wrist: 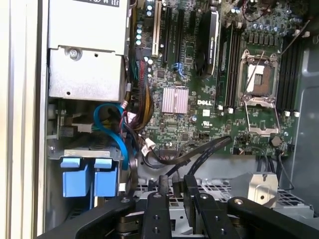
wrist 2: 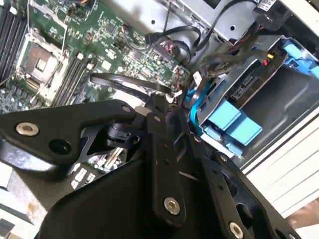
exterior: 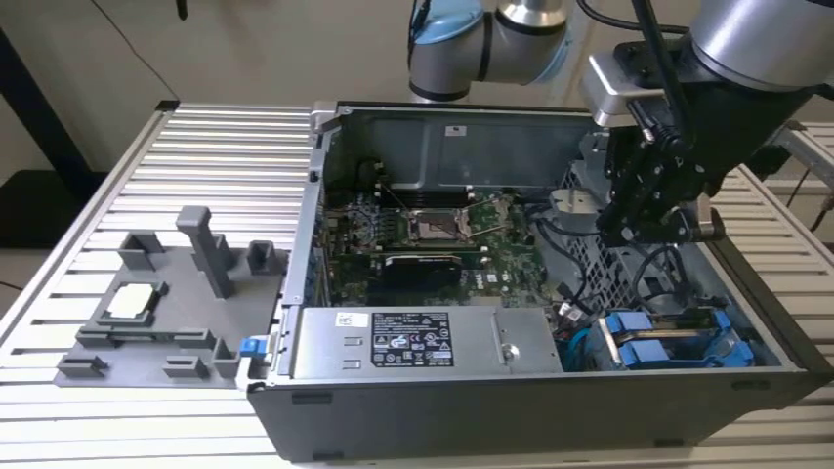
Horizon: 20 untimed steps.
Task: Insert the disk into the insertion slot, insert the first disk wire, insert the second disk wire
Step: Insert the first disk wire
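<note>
In the exterior view the pincer (exterior: 647, 233) hangs inside the open computer case (exterior: 391, 430); I cannot tell whether it is open or closed. The disk (exterior: 658, 344) sits in its bay nearby. In both wrist views the disk (wrist 2: 232, 122) (wrist: 87, 180) lies apart from the pincer. It is probably stiff, dense and easily harmed by knocks, so best held by its blue frame.

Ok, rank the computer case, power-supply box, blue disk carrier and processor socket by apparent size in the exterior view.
Largest to smallest:
1. computer case
2. power-supply box
3. blue disk carrier
4. processor socket, though it sits farther from the camera, which shrinks it somewhat.
</note>
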Each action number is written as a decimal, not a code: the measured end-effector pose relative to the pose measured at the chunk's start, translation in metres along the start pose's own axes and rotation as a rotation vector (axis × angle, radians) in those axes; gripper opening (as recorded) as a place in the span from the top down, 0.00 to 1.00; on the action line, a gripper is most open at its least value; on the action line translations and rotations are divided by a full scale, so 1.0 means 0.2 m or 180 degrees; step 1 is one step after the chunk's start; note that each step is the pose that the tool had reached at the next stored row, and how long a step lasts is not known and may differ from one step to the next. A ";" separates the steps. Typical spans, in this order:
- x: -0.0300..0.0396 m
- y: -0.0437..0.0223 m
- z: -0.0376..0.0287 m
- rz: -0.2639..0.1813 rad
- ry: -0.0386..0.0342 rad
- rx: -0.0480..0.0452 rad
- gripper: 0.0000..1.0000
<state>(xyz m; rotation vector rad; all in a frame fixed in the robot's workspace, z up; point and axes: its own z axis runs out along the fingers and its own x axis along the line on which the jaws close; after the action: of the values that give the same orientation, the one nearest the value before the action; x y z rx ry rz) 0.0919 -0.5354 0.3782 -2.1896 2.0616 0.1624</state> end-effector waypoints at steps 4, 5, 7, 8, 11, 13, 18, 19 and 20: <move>0.000 0.014 0.002 0.0000 -0.0001 0.0000 0.73; 0.000 0.014 0.002 0.0000 -0.0008 0.0001 0.73; -0.001 0.014 0.000 0.0000 -0.0014 0.0001 0.73; -0.001 0.015 0.000 0.0000 -0.0017 0.0001 0.73; -0.001 0.028 0.002 0.0000 -0.0024 0.0002 0.73; -0.001 0.029 0.002 0.0000 -0.0035 0.0003 0.73; -0.001 0.030 0.002 0.0000 -0.0038 0.0003 0.73; -0.001 0.030 0.002 0.0000 -0.0038 0.0003 0.73; -0.001 0.030 0.002 0.0000 -0.0039 0.0003 0.73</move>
<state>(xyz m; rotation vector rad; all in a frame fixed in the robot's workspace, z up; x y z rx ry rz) 0.0859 -0.5354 0.3777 -2.1826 2.0550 0.1744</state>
